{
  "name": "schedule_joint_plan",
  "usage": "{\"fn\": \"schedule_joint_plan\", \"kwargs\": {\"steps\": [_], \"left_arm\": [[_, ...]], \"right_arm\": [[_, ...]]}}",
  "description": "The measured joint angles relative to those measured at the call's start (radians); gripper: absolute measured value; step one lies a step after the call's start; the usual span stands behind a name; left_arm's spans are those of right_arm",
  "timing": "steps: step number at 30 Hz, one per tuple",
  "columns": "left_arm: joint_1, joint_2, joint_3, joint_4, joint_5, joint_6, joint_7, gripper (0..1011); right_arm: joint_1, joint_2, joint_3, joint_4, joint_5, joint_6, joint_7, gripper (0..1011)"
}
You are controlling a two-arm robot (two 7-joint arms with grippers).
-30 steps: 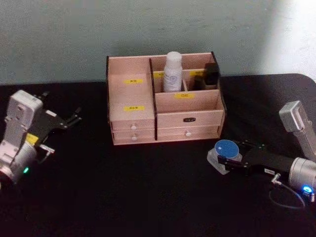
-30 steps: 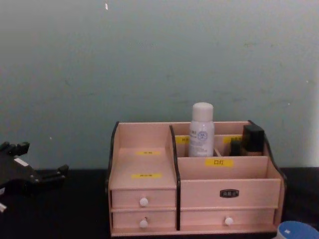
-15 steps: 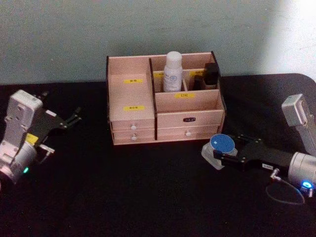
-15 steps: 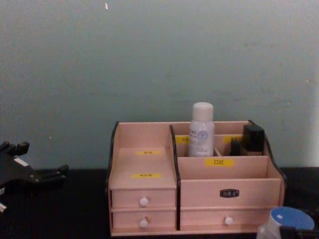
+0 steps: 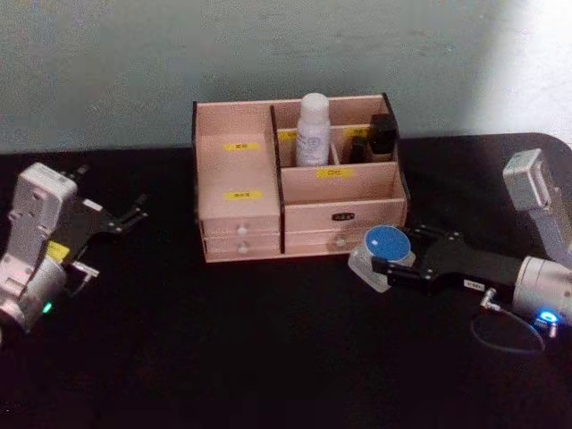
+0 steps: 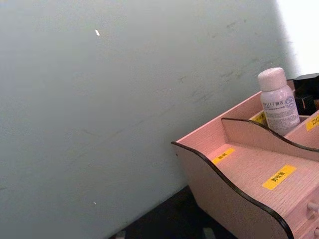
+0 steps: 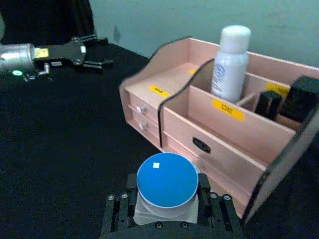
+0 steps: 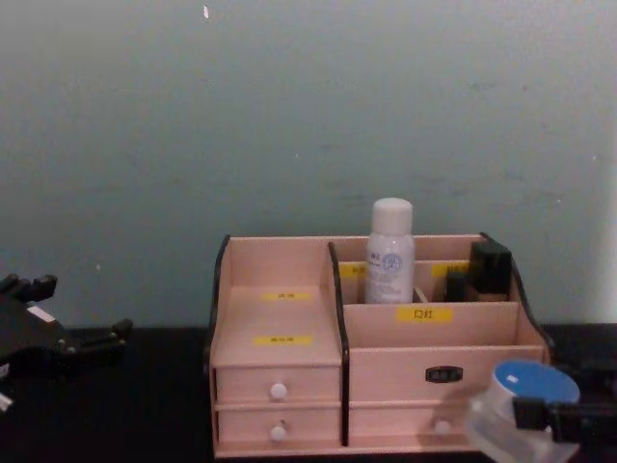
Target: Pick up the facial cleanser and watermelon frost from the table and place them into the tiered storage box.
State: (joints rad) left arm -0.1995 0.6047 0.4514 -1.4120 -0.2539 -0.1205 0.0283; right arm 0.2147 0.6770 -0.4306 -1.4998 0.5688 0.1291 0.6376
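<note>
**A:** The right gripper (image 5: 398, 250) has swung in from out on the right! A second ago it was well clear of the tiered storage box (image 5: 237, 165); now it's off the table (image 5: 268, 349) and just in front of the lower right drawer, carrying the blue-lidded jar (image 7: 167, 180).

**B:** Fingers clamped on the pale body, one each side, below the lid. Cleanser or frost? I can't read a label.

**A:** How will it handle?

**B:** Small, stiff and probably light. Those smooth sides look slippery, though. Across the body under the lid's rim is the right hold, and I'd keep it level.

**A:** And the left gripper (image 5: 134, 213)?

**B:** Parked far out on the left, fingers apart, nothing in them, pointing toward the box.

**A:** Any room in there?

**B:** A white bottle (image 5: 313, 125) stands upright in a rear compartment, with black items (image 5: 382, 134) in the cell to its right. The long front trough on the right looks free, and so do the left steps.

**A:** The surroundings?

**B:** A black table that reads as cloth, so there's little to slide on. Behind the box there's a plain grey-green wall (image 5: 134, 63), with open space overhead for a lift over the front edge.
</note>
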Motion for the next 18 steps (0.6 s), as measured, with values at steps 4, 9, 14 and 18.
{"fn": "schedule_joint_plan", "kwargs": {"steps": [4,9,14,18], "left_arm": [[0.000,0.000,0.000,0.000,0.000,0.000,0.000,1001],[0.000,0.000,0.000,0.000,0.000,0.000,0.000,1001],[0.000,0.000,0.000,0.000,0.000,0.000,0.000,1001],[0.000,0.000,0.000,0.000,0.000,0.000,0.000,1001]], "right_arm": [[0.017,-0.001,-0.011,-0.006,0.000,-0.002,0.006,726],[0.043,-0.008,-0.025,-0.010,0.001,-0.004,0.011,726],[0.070,-0.020,-0.039,-0.009,0.000,-0.004,0.016,726],[0.096,-0.034,-0.056,-0.002,-0.002,-0.003,0.020,726]]}}
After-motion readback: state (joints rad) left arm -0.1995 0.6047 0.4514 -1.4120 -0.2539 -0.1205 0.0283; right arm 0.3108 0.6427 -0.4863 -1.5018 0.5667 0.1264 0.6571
